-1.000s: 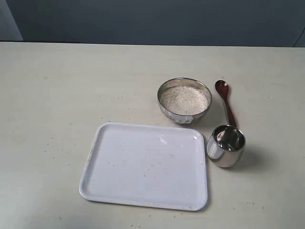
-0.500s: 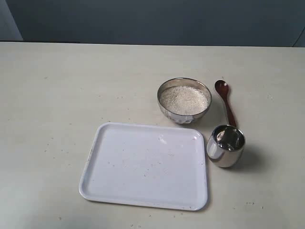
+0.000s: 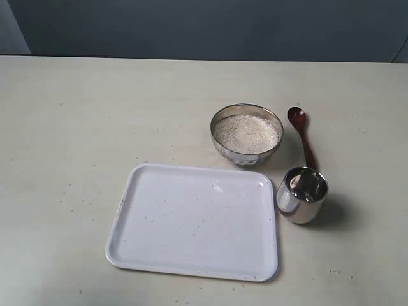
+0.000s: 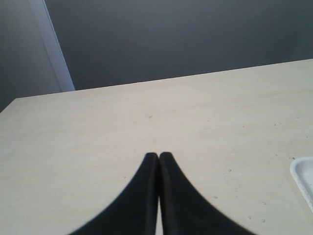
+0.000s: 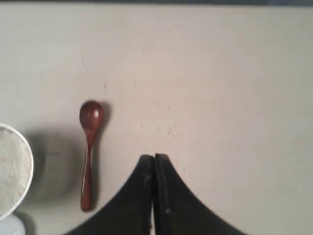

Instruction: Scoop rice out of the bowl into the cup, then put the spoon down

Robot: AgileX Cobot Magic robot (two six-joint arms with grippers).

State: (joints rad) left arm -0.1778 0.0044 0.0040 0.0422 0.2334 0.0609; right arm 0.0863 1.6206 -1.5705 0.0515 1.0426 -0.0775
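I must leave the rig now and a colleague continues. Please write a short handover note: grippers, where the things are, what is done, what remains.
Left gripper: shut, empty, above the table.
Right gripper: shut, empty, apart from the spoon.
The bowl holds the rice; the spoon lies at its right in the exterior view; the cup stands at the spoon's handle end, beside the white tray.
Done: nothing yet.
Left: grasp the spoon, scoop rice into the cup, set the spoon down.

Pale cream table (image 3: 95, 115) against dark grey wall (image 3: 210, 29).
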